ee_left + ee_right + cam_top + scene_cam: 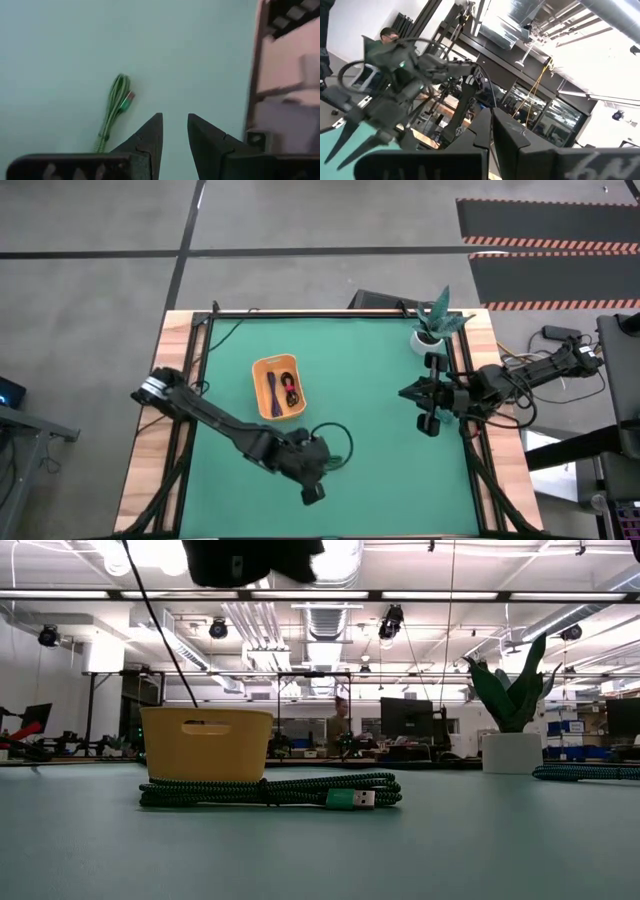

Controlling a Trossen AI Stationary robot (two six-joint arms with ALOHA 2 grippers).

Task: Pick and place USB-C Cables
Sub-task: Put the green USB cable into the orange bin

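Observation:
A green braided USB-C cable bundle lies flat on the green mat in front of the orange tray. In the left wrist view the green cable bundle sits off to one side of my open left gripper, which touches nothing. The left arm's dark body hangs above the bundle. The tray's rim encloses a dark blue bundle and a black one. Another dark cable bundle lies near the plant. My right gripper waits shut at the table's right side.
A potted plant stands at the table's far right corner and shows as a white pot in the low view. Wooden table borders and black frame rails ring the mat. Open mat lies between the tray and the right arm.

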